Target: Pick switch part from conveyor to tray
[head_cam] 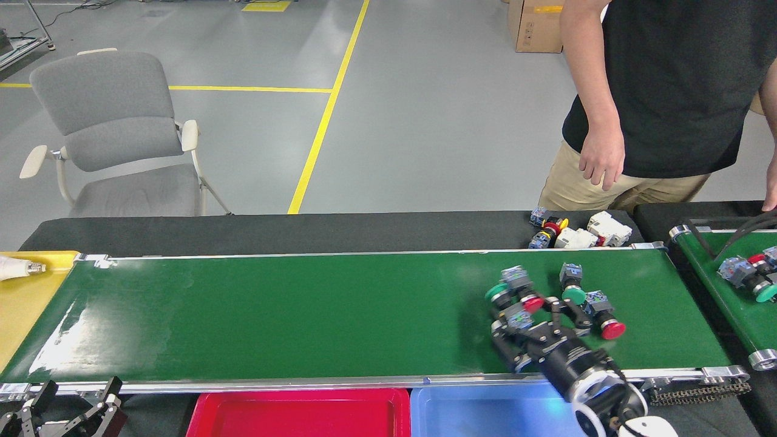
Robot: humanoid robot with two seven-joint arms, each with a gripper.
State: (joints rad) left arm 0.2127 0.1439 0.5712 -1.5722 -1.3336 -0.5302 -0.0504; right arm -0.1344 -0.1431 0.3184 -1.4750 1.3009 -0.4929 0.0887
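Fingers of right gripper (534, 318) closed on a blue-topped switch part (518, 316) over the glossy dark-green conveyor (291, 309), carrying it. Left gripper (67, 397) low at bottom-left edge, fingers apart, empty. Belt left of cluster bare. Red tray (297, 413) and blue tray (485, 413) cut off below near rail. Red-capped switch (604, 321), green-capped switch (570, 288) just beside.

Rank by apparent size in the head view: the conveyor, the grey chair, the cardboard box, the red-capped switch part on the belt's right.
1. conveyor
2. grey chair
3. cardboard box, though it is cut off by the frame's top edge and farthest away, so its true size is unsure
4. red-capped switch part
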